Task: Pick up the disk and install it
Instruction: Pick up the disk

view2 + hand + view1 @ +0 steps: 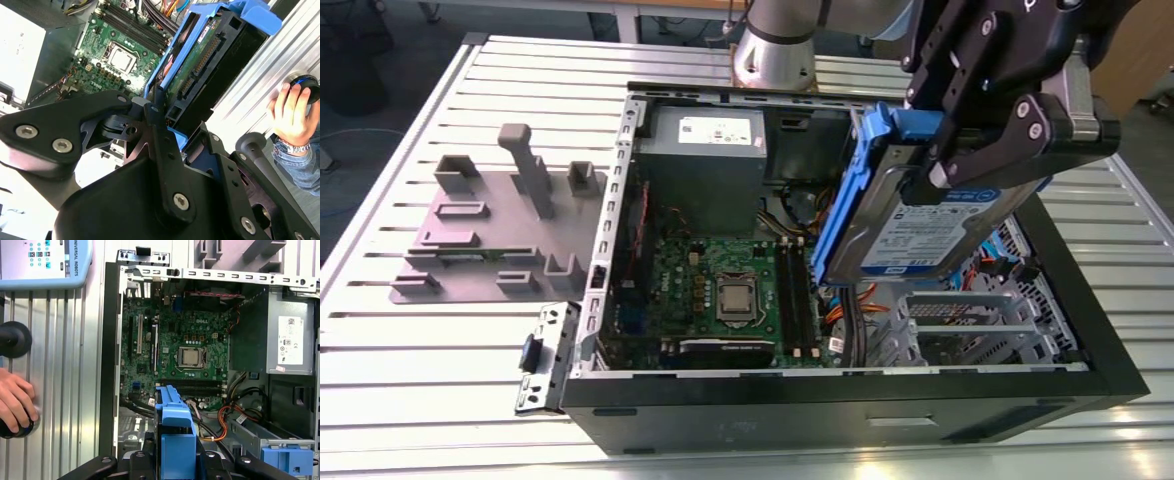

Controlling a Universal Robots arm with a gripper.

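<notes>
Blue-framed, the disk (927,215) is gripped in our gripper (961,165), lifted above the open computer case (854,400), not yet installed.

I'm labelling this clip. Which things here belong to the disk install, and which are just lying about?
Part of the job:
- disk, clamped upright in the gripper jaws
- open computer case beneath it

Lying about:
- grey stand on the table
- a person's hand on a knob
- pendant

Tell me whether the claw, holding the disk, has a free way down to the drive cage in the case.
Probably yes: the claw holds the disk above the open case, and nothing visibly covers the drive cage.
</notes>
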